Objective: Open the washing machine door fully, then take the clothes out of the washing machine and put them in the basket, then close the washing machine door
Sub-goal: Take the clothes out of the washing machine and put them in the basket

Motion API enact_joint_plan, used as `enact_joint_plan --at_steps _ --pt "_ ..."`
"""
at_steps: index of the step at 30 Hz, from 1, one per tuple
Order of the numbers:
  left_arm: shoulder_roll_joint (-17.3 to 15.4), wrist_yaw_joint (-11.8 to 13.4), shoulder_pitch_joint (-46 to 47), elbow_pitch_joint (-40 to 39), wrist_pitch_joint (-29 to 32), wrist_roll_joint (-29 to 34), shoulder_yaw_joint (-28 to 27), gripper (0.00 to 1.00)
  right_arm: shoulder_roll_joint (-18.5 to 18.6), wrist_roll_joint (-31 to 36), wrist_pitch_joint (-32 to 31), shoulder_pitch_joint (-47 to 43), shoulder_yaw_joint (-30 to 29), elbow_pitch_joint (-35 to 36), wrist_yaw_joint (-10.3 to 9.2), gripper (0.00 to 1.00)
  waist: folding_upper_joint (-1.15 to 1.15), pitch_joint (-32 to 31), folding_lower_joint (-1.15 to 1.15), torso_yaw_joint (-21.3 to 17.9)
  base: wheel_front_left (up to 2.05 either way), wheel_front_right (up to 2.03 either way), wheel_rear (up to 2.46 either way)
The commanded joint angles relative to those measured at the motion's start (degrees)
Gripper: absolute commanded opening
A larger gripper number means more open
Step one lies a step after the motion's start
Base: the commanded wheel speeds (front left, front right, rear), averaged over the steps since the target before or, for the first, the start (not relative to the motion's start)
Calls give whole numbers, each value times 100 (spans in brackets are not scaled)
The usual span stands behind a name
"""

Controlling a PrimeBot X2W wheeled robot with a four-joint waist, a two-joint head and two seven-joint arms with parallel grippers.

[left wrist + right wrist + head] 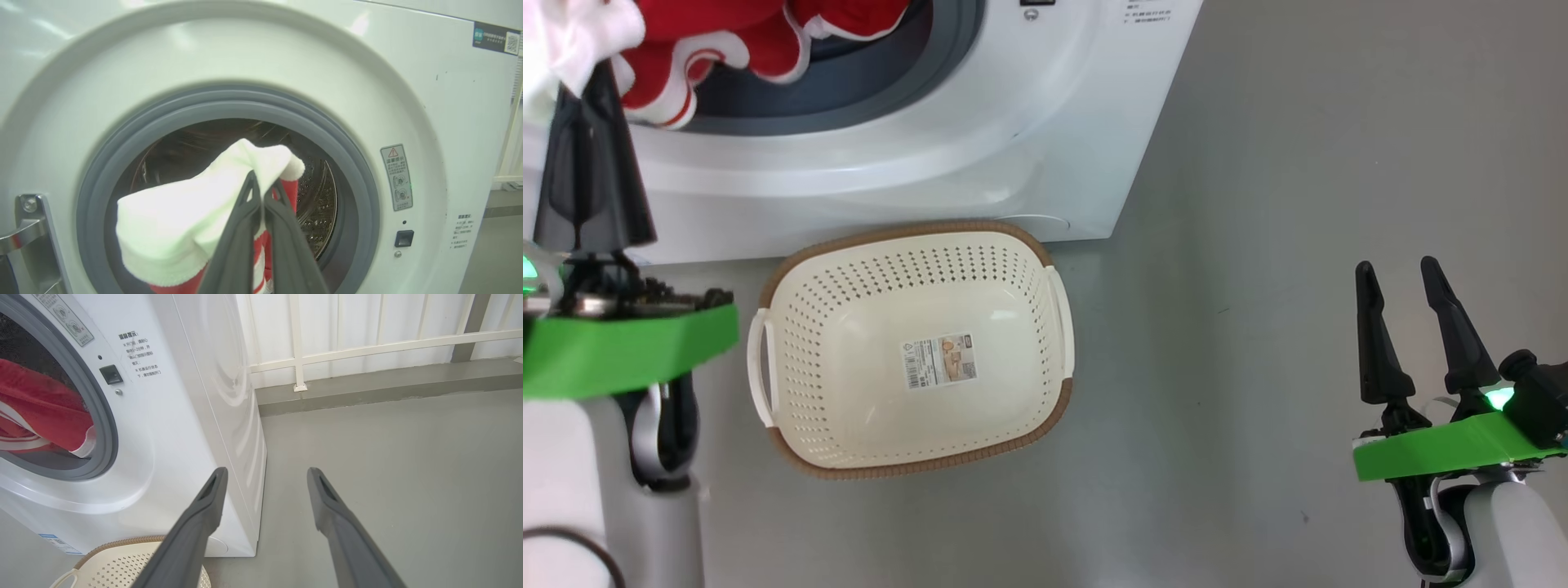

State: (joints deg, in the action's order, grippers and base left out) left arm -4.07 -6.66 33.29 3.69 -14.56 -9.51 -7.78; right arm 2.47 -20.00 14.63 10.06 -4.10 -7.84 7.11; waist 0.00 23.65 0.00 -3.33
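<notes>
My left gripper (263, 185) is clenched on the clothes (184, 220) — the two fingers pinch a white fold right at their tips, with red fabric hanging below. The bundle sits in the mouth of the washer (367, 81), partly out over the grey gasket (163, 118), and the steel drum (320, 204) shows behind it. In the head view the red and white cloth spills over the lower lip of the opening at top left, with the left fingers pointing up into it. A metal hinge (24, 228) sits at the left of the opening and a small dark latch socket (403, 238) at its right. My right gripper (1396, 268) is spread wide and holds nothing; it hangs over bare grey floor (1258, 343), well apart from the washer, off its right front corner. The basket (915, 230) stands on the floor just in front of the washer, nearer my left arm, its far rim touching the washer's base or just short of it — I can't tell which. A paper label (939, 359) lies on its bottom.
</notes>
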Motion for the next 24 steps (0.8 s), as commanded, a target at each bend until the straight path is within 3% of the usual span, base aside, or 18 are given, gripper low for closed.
enact_joint_plan --at_steps 1,11,17,24 --pt "-99 -51 -191 -427 -43 56 -185 0 41 84 37 -40 101 146 37 100 0 6 0 6 0 0 0" --pt "61 -70 -665 -1337 -43 125 -17 0 41 80 37 -31 121 148 37 100 0 100 0 23 0 0 0" --pt "101 -76 -1002 -804 -43 75 284 0 41 47 37 31 191 144 37 100 0 203 0 -17 0 0 0" --pt "114 -80 -1172 451 -43 95 689 0 41 -37 37 100 288 152 37 100 0 429 0 -114 0 0 0"
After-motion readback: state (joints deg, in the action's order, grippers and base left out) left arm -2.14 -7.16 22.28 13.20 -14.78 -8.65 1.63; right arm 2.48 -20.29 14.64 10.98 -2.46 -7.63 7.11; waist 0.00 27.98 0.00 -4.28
